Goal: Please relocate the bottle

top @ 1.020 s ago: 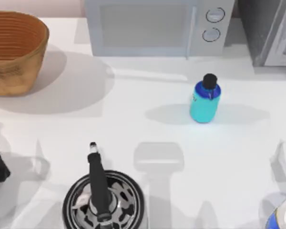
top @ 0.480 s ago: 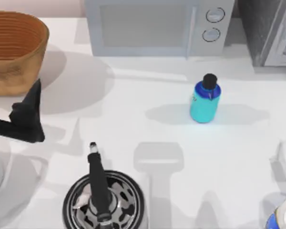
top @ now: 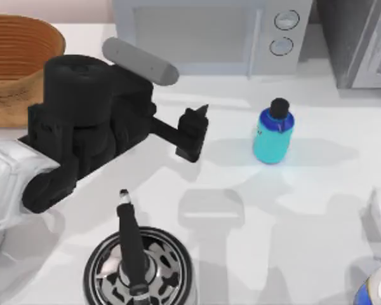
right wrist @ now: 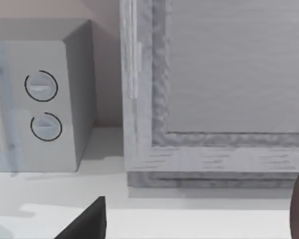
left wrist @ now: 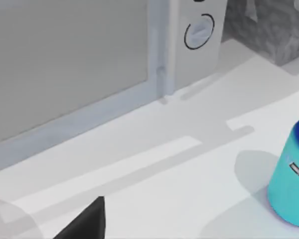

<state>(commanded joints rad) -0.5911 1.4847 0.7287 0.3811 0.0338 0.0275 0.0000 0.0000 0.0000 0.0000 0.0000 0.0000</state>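
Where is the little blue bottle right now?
In the top view the bottle stands upright on the table's right half, just in front of the microwave. The left gripper is to its left, not touching it.

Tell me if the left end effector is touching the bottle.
Apart. The top view shows bare table between the left end effector and the bottle.

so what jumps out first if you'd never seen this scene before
The big black left arm sweeps across the top view's left half, its left gripper reaching toward the turquoise bottle, which stands upright and untouched right of centre. Behind them sits a grey microwave at the table's back edge, with a woven basket in the far left corner.
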